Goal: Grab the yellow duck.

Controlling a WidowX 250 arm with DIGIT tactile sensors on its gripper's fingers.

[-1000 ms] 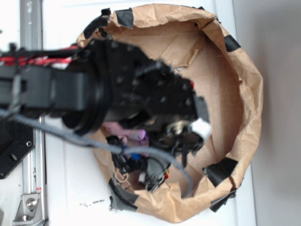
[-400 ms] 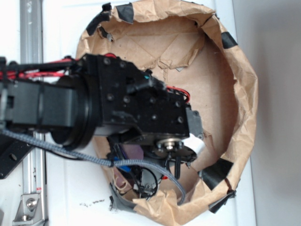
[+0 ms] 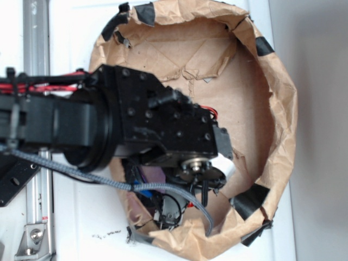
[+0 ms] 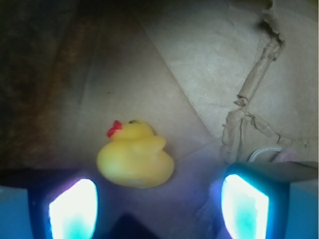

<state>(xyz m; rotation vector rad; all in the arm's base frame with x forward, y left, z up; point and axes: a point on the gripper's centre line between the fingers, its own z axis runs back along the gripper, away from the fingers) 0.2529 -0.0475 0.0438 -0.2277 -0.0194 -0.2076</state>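
From the exterior view I see a white desk (image 3: 76,217) with a metal rail (image 3: 37,49) running along its left edge, and a grey wall or floor strip at the far right. On the desk sits a crumpled brown paper basin (image 3: 283,109), its rim patched with black tape. My arm (image 3: 65,128) reaches in from the left and covers the basin's left half; a grey braided cable (image 3: 81,175) trails under it.

From the wrist view, the basin's floor is creased brown paper, dark and shadowed on the left, brighter on the right where a torn ridge runs down. The tool (image 4: 159,201) stands open, its two fingers (image 4: 72,209) glowing pale blue at the bottom corners and cut off by the frame edge. The yellow duck (image 4: 135,157) lies on the paper just ahead of the tool, nearer the left finger than the right, clear of both, its red beak pointing left.

In the exterior view the arm hides the duck completely, and the clutter of wires and dark parts beneath the wrist is too tangled for me to name. I cannot make out the fingertips there either.
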